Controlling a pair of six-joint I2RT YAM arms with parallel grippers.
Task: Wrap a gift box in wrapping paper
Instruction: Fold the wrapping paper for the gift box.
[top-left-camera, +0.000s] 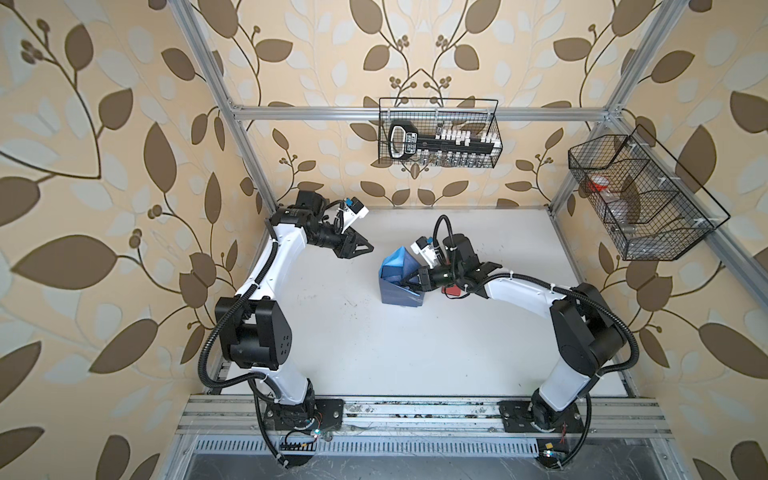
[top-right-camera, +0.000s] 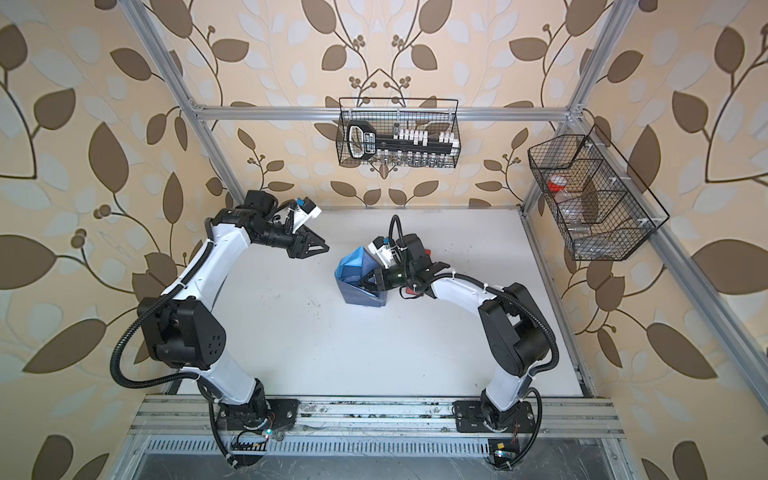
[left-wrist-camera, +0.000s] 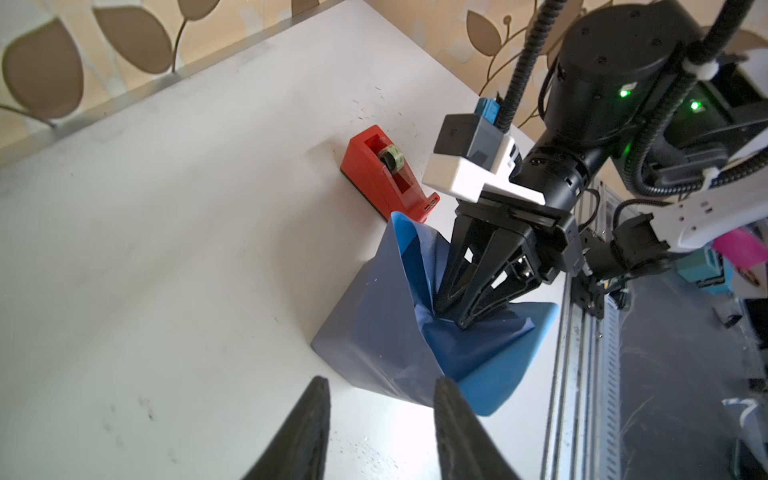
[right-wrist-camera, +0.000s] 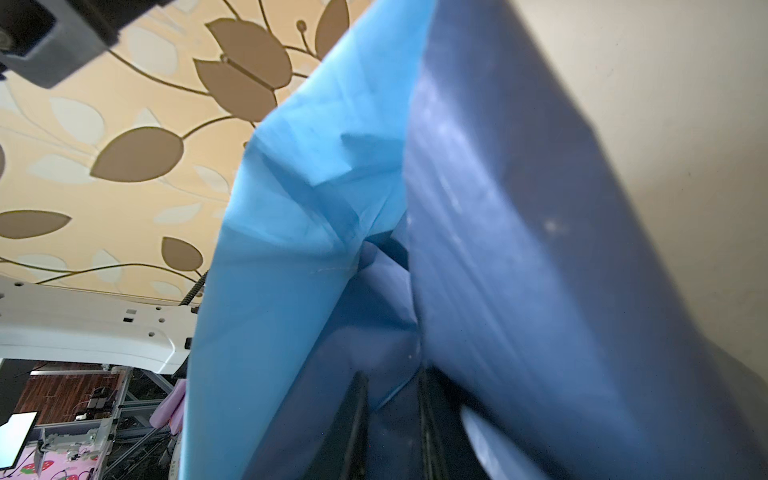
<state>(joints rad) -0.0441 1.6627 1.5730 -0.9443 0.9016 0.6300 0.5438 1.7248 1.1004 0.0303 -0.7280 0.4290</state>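
The wrapping paper (top-left-camera: 397, 282) (top-right-camera: 357, 282) stands bunched up in a loose cone near the middle of the table, sky-blue inside and slate-blue outside. The gift box is hidden within it. My right gripper (top-left-camera: 402, 284) (top-right-camera: 360, 286) (left-wrist-camera: 453, 316) reaches into the folds from the right, its jaws nearly together with paper (right-wrist-camera: 390, 332) between them. My left gripper (top-left-camera: 368, 248) (top-right-camera: 324, 248) (left-wrist-camera: 382, 380) hovers open to the upper left of the paper, clear of it, with only table showing between its fingers (left-wrist-camera: 311, 419).
A red tape dispenser (left-wrist-camera: 382, 174) (top-left-camera: 451, 291) sits on the table just to the right of the paper, under my right wrist. Two wire baskets hang on the frame, one at the back (top-left-camera: 438, 133) and one on the right (top-left-camera: 640, 199).
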